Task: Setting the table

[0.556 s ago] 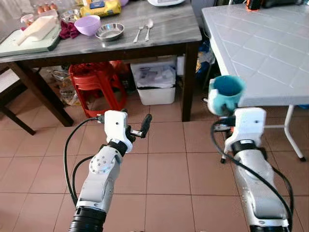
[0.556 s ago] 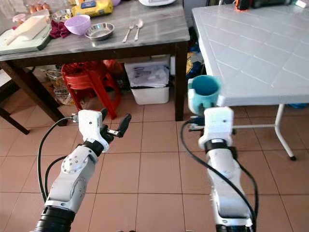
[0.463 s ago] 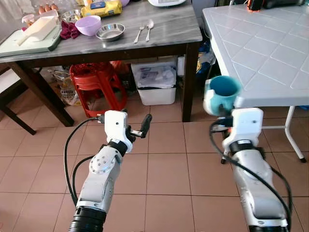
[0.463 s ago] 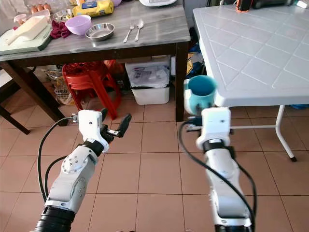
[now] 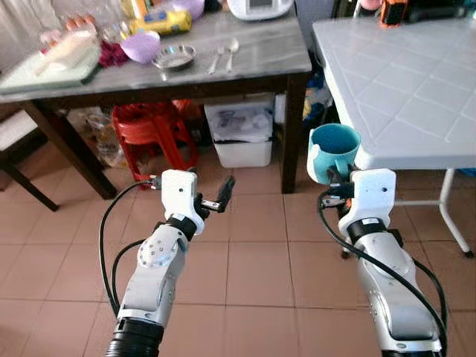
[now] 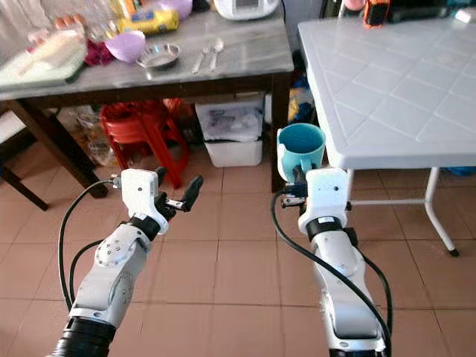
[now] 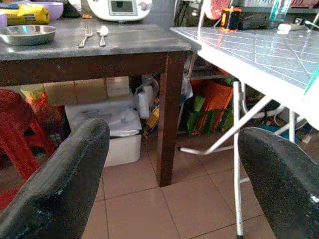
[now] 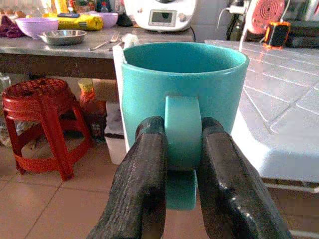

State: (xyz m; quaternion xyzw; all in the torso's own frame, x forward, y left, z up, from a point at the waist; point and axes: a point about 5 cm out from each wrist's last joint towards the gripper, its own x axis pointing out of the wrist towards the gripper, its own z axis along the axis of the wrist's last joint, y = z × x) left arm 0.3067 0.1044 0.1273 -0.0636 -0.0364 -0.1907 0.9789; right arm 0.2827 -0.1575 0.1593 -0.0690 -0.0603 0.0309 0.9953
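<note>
Spreading across the lower part of the head views, the terracotta tiled floor (image 5: 253, 260) carries two pieces of furniture: a dark-legged counter with a grey marbled top (image 5: 253, 63) on the robot's left and a white diamond-patterned folding counter (image 5: 409, 89) on its right. Under the grey counter stand a red plastic stool (image 5: 152, 134) and a white lidded storage box (image 5: 239, 132).

On the grey counter top sit a white kitchen appliance with a small display (image 6: 245, 6), a pale green cutting board (image 5: 48, 67), a yellow packet (image 5: 158, 21), a lilac plastic bowl (image 5: 140, 46), a shallow steel dish (image 5: 175, 56), and a fork (image 5: 217, 58) lying just beside a spoon (image 5: 230, 53).

The right silver arm (image 5: 387, 282) reaches forward, and the right tool (image 8: 182, 149) is clamped on the handle of a teal ceramic mug (image 5: 333, 151), one black finger (image 8: 142, 174) on each side of the handle. The mug is upright, held in the air near the white counter's front corner, with its rim well above the counter's edge and not resting on it.

The left silver arm (image 5: 160, 260) is raised over the floor, and the left tool (image 5: 212, 199) is spread wide apart and holds nothing, pointing toward the grey counter's leg.
</note>
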